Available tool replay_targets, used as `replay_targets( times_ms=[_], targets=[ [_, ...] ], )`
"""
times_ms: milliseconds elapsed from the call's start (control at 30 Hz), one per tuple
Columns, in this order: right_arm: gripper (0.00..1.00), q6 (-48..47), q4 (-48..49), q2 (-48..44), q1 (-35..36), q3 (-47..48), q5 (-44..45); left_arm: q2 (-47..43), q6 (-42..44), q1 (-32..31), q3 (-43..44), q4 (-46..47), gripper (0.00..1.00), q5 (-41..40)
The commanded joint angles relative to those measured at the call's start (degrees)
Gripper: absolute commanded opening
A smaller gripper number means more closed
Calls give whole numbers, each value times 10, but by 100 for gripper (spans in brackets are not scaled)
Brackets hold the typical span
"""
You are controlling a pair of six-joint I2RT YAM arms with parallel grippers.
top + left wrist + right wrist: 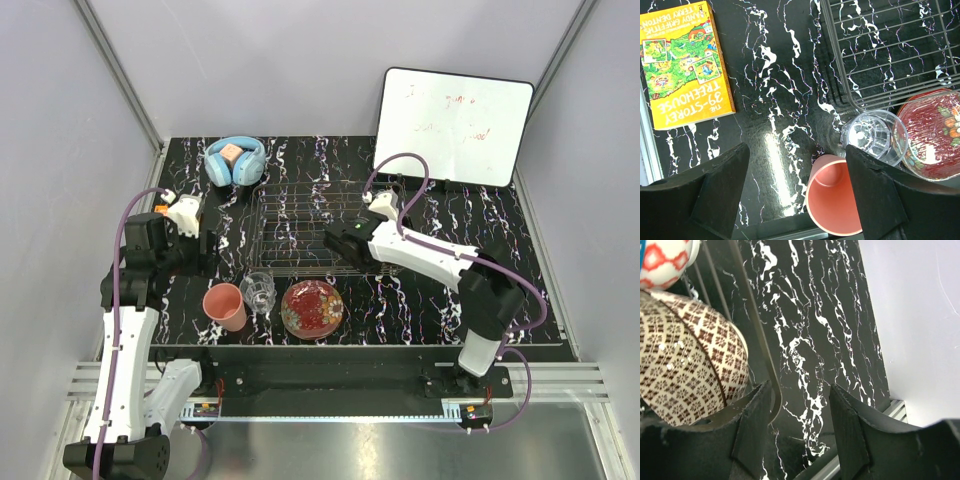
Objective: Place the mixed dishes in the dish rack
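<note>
Currently the right gripper (800, 390) hangs low at the right-hand end of the dish rack (300, 225), its jaws parted with only the black marbled table (400, 310) and a thin rack wire showing in the gap. That wire runs down just inside one finger (752, 430). The cream lattice bowl (690, 370) sits inside the rack, outside the jaws, pressed close against the outer face of that same finger; whether it actually touches I cannot tell. Beyond it, at the corner of the wrist view, a second bowl (665, 260) with red and blue marks also sits in the rack.

Over on the left, the left gripper (796, 150) hovers above the table with its jaws spread wide and nothing held. The pink cup (832, 200) stands upright on the table under the gap, toward one finger (877, 200), which hides part of its rim. The clear glass tumbler (875, 137) stands just beside the cup, nearer the rack, and the red floral plate (935, 135) lies next to the tumbler, along the rack's front edge. All three are outside the rack. A yellow book (682, 62) lies flat on the table, well apart from the cup.
</note>
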Motion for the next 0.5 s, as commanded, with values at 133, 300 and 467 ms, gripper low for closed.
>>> replay_targets(
  times_ms=[133,300,467],
  targets=[
    [57,-54,57,-23,8,-6,-32,-1,2,2,2,30,82,-6],
    [58,-81,104,-27,8,-20,-52,-2,5,2,-2,31,82,-11],
    [59,-115,158,-32,8,-31,-72,-6,5,2,-6,32,82,-10]
  ],
)
